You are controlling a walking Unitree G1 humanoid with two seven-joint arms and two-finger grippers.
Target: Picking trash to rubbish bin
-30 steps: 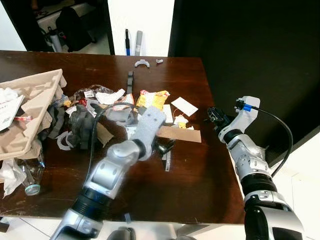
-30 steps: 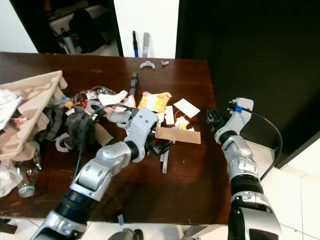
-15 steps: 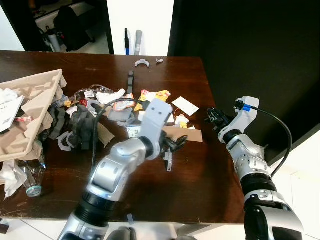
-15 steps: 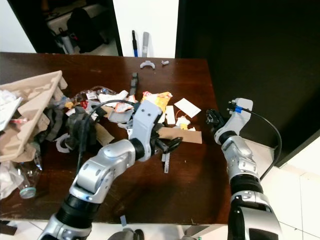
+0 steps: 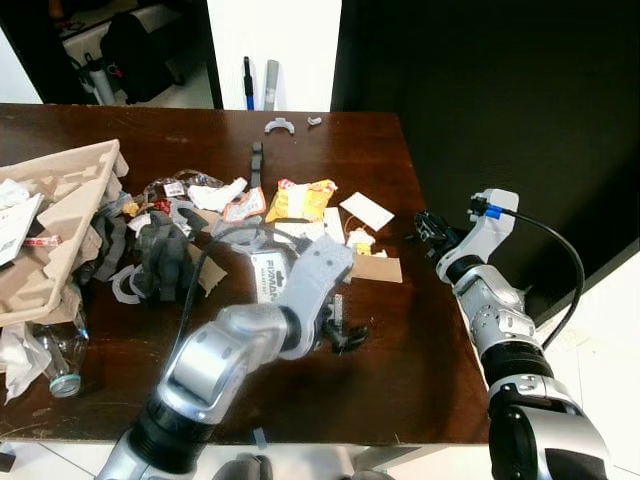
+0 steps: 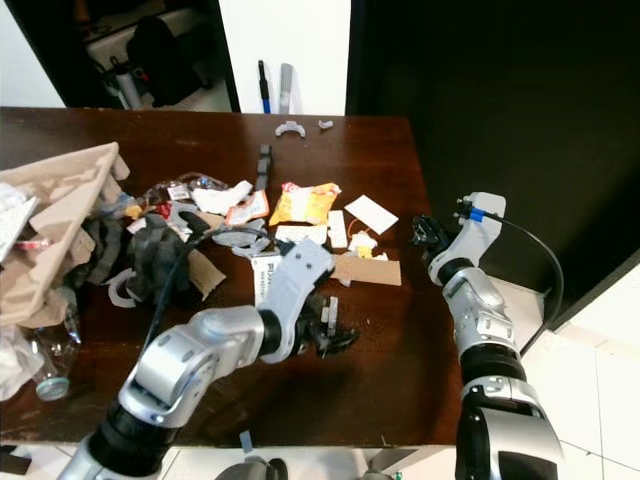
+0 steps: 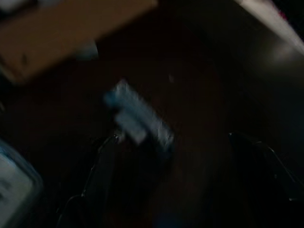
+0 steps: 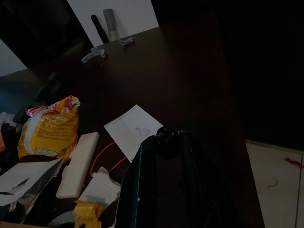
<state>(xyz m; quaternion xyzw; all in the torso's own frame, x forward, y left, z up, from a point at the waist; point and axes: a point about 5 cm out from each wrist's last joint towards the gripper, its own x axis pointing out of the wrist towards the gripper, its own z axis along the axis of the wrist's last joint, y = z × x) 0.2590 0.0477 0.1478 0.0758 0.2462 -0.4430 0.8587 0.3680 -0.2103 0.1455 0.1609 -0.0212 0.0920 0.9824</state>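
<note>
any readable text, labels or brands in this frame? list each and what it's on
"FIXMAN" (probably; small, the letters run sideways): white box beside the left claw.
Yellow snack bag: print too blurred to read.
White paper on the table: faint marks, unreadable.
Small tags in the trash pile: too small to read.

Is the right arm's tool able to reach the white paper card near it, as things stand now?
Probably yes: the right tool hovers beside the white card, with bare table between.

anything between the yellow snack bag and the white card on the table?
Yes. A pale flat strip lies between the yellow snack bag and the white card, beside the bag's right edge; clearest in the right wrist view.
</note>
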